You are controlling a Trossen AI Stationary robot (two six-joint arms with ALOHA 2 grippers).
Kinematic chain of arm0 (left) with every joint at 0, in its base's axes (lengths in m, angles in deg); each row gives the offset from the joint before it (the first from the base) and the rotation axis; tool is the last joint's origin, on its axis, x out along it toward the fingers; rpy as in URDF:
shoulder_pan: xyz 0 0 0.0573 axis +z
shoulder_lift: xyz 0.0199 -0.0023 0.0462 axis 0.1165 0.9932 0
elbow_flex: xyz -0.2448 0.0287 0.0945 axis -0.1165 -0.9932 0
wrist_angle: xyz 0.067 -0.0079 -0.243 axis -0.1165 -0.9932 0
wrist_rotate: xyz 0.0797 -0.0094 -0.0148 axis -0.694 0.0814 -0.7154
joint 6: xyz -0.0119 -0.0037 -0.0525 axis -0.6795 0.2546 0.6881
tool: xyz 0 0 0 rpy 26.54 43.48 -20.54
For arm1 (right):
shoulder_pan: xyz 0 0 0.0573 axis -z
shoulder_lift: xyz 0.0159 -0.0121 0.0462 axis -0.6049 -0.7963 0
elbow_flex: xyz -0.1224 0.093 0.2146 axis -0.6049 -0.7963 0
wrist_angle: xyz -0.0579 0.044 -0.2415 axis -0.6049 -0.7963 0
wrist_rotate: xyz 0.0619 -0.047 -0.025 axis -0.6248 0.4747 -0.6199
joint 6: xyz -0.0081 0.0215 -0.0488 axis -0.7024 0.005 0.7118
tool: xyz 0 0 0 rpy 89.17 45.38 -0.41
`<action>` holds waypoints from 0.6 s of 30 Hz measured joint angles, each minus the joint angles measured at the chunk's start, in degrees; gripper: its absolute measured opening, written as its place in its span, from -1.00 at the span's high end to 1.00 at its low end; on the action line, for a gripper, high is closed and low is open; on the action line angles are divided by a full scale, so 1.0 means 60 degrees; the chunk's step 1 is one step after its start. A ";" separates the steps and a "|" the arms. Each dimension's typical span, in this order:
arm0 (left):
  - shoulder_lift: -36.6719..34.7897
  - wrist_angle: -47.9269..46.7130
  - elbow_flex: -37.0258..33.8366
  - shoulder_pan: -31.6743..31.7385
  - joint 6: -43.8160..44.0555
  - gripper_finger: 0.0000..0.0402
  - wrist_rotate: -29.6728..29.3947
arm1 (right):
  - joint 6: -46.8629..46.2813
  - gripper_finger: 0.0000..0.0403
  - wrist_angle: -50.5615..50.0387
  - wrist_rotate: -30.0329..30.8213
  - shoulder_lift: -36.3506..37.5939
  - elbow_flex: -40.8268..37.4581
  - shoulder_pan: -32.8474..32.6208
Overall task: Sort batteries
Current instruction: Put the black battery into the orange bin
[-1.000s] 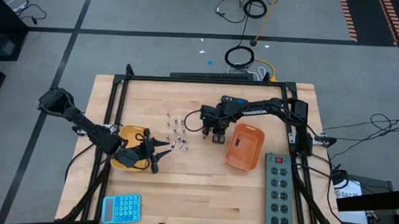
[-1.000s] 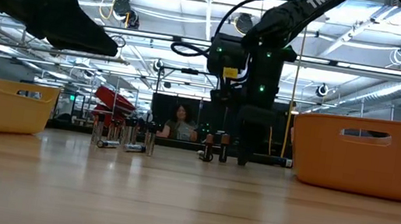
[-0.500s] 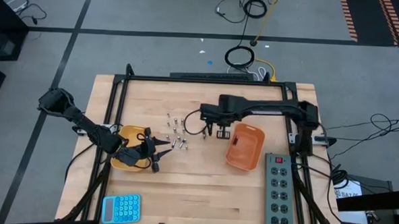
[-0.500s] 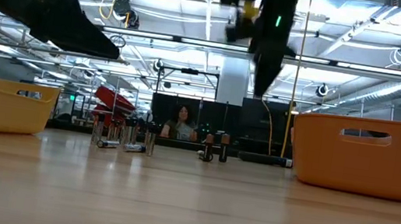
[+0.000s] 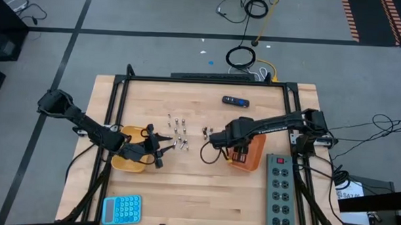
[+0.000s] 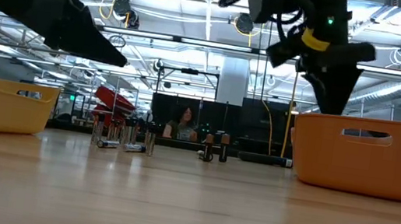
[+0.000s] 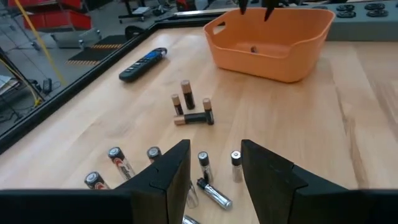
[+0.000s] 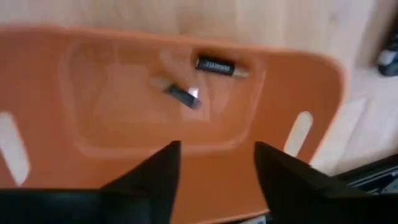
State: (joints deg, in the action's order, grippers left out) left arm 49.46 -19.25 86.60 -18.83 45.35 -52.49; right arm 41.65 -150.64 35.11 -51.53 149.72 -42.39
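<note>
Nearest the table's front edge we see a blue calculator on the left and a grey power strip on the right, both clear of the work.

Further in, on our left, the left gripper hovers just beside the yellow tray, its dark fingers parted with nothing between them. In the left wrist view it points at the light batteries, a loose cluster of silvery cells on the bare wood, some upright and some lying flat.

On our right, the right gripper hangs above the orange tray, jaws spread and empty. Two dark cells are inside the tray below it, one blurred as if tumbling, so we judge this is the drop itself.

To do this step well, we would keep the jaws wide and lift straight up, clear of the tray's rim, before swinging away, so nothing is nudged.

Between the silvery cluster and the orange tray, a few darker batteries remain on the table, two or three standing and one lying against them. These look like the next pick; we would take an upright one from the outside of the group to avoid toppling the rest.

Furthest back lies a black-and-blue oblong device.
</note>
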 joint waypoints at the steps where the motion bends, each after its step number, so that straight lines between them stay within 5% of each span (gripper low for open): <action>1: 0.0000 0.0044 0.0000 0.0000 -0.0218 0.24 -0.0008 | -0.0042 -0.06 0.0188 0.0211 0.0013 0.0006 -0.0045; 5: 0.0004 0.0399 0.0000 0.0019 -0.0518 0.24 -0.0638 | 0.0465 -0.20 0.2394 0.1081 0.0109 0.0029 -0.0150; 10: 0.0000 0.1514 0.0000 0.0149 -0.0360 0.24 -0.0917 | 0.2030 -0.18 0.5636 0.0708 0.0046 -0.0328 0.0448; 18: 0.0004 0.1318 0.0000 0.0019 -0.0416 0.24 -0.1022 | 0.2928 -0.15 0.7843 0.1584 0.0044 -0.0998 0.1067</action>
State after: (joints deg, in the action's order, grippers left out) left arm 49.48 -11.34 86.60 -18.71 42.86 -58.62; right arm 59.22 -103.58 44.61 -51.27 143.73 -35.99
